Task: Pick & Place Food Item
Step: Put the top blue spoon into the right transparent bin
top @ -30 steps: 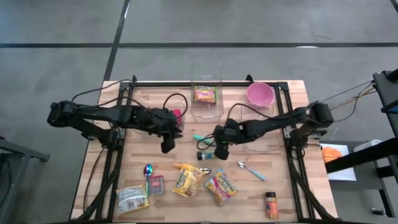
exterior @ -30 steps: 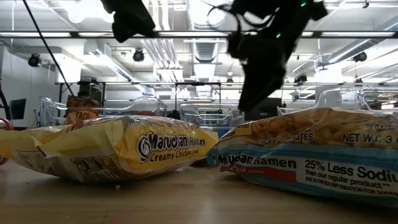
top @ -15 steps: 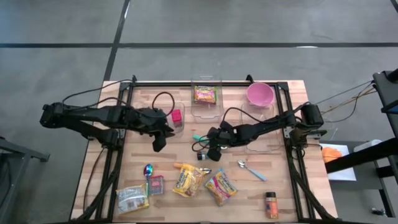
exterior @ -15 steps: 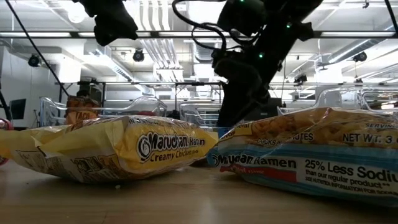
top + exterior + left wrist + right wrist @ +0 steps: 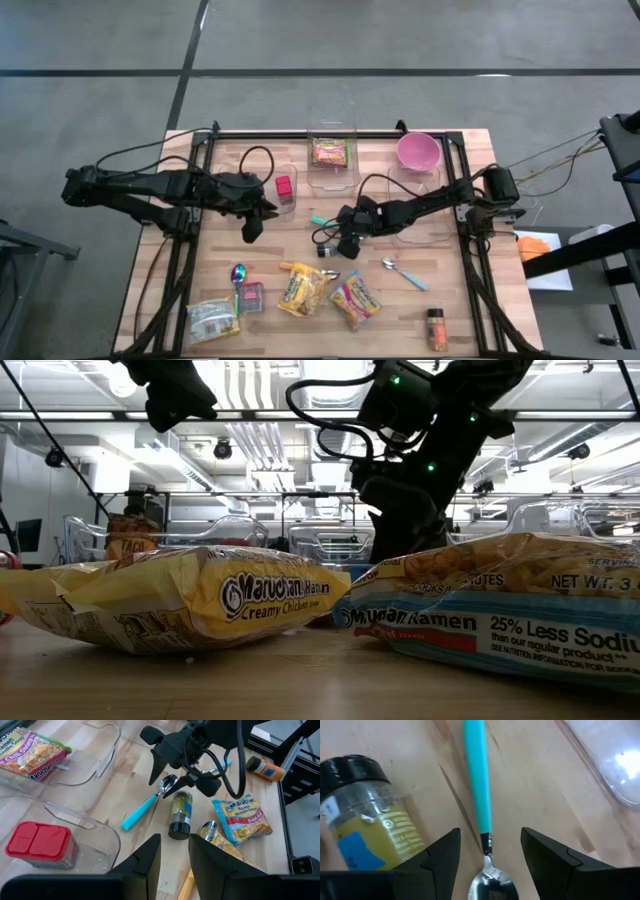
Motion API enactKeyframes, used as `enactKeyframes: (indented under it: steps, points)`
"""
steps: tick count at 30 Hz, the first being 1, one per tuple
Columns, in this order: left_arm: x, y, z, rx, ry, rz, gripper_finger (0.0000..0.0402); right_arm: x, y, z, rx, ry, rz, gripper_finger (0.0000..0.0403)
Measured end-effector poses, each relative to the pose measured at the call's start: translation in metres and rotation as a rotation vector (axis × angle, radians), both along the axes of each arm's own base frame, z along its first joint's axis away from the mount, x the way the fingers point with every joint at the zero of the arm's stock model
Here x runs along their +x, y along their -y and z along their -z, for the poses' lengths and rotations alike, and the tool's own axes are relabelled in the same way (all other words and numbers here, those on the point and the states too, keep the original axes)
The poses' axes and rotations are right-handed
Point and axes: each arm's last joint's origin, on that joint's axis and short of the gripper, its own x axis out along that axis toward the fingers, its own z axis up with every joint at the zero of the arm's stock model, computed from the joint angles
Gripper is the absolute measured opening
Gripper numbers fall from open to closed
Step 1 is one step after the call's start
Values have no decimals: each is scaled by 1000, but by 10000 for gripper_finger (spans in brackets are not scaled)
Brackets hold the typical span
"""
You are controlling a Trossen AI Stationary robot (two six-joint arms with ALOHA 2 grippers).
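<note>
the right claw (image 5: 487, 870) is lowered with its fingers spread on either side of a teal-handled spoon (image 5: 479, 795), whose bowl lies between the fingertips; nothing is pinched. just beside it a spice jar (image 5: 367, 815) lies on the wooden tabletop (image 5: 440, 275). nearer the front edge, ramen packets (image 5: 300, 290) are spread. the left claw (image 5: 172, 855) is held above the tabletop, parted and empty, near a clear bin holding a red container (image 5: 42, 845).
</note>
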Motion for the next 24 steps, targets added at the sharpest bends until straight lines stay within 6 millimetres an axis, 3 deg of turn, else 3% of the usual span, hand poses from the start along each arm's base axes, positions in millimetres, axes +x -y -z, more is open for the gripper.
enactKeyframes:
  steps: [18,24]
  points:
    - [0,0,0,-6,6,-6,108,27,2,22,17,-97,-7,198]
    - [0,0,0,-6,5,-6,108,31,1,20,22,-108,-17,109]
